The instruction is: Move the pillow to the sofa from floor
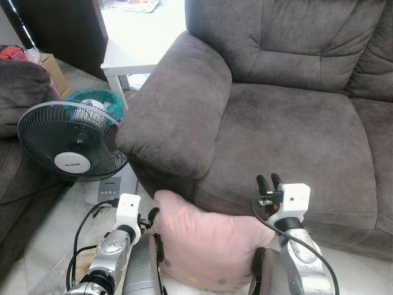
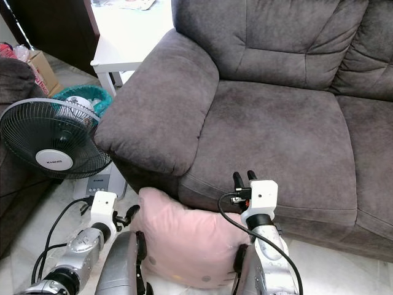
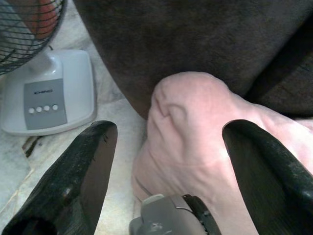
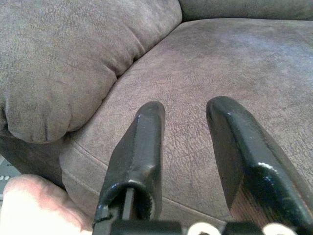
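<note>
A pink pillow (image 1: 209, 246) lies low against the front of the grey sofa (image 1: 288, 129), squeezed between my two silver forearms. My left gripper (image 1: 150, 215) is at the pillow's upper left corner. In the left wrist view its fingers (image 3: 83, 161) are spread wide, with the pillow (image 3: 195, 127) bulging between and beyond them. My right gripper (image 1: 267, 181) points up over the front edge of the seat cushion, above the pillow's right side. It stands open, with nothing between its fingers (image 4: 142, 142), and the pillow's corner (image 4: 29, 200) sits below it.
The sofa's thick armrest (image 1: 178, 110) overhangs the pillow on the left. A standing fan (image 1: 70, 147) with its base and cable is on the tiled floor at the left. Behind it are a teal basket (image 1: 98, 98), a white table (image 1: 138, 43) and another dark sofa (image 1: 15, 92).
</note>
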Controlling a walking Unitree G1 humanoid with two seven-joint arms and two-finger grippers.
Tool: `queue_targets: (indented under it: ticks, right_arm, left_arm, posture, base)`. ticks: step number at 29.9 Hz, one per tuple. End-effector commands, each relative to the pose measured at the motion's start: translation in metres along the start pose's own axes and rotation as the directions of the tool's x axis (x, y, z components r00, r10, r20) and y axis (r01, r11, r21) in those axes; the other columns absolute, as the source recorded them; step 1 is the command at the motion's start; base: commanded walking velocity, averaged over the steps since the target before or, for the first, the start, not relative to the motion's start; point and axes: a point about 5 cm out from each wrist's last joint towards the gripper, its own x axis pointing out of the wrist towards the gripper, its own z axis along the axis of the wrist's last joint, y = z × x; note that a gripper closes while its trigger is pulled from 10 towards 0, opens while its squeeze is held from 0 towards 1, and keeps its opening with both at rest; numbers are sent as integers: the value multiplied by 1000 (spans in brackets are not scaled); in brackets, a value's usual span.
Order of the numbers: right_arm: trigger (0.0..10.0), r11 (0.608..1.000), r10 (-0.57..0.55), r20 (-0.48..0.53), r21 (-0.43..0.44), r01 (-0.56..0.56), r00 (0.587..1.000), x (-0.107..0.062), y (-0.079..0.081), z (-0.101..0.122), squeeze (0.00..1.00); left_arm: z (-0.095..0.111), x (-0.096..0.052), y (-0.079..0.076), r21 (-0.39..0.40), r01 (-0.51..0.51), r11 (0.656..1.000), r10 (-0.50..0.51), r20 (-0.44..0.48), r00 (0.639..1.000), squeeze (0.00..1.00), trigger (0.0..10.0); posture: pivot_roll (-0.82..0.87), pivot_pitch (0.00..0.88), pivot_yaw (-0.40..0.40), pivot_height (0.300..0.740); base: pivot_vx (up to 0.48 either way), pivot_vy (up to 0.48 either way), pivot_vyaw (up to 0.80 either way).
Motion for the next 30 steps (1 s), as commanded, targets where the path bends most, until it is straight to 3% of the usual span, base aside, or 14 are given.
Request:
queue_targets:
  ticks: [1,14,22,30]
  right_arm:
    - [10000,1000,-5,5,9,5,1000,0,0,0,0]
    - [10000,1000,-11,-6,-6,11,1000,1,0,0,0]
    - [10000,1000,1,-5,-2,-1,1000,1,1,-1,0]
    - [10000,1000,0,0,-3,0,1000,-1,-1,0,0]
  left_arm:
    - [-4,-2,3,5,-10,1000,10,-14,1000,0,10000]
    - [-8,-5,6,-6,-30,1000,30,-8,1000,0,10000]
    - [-7,-4,6,-2,-23,1000,23,-2,1000,0,10000]
    - [-6,-4,5,-4,-13,1000,13,1,1000,0,10000]
  posture:
    - [89,114,-5,538]
    - [90,119,-5,538]
    - [89,120,-7,493]
    - [84,124,-12,493]
  base:
    - [0,0,0]
    - [0,0,0]
    - [0,0,0]
    - [0,0,0]
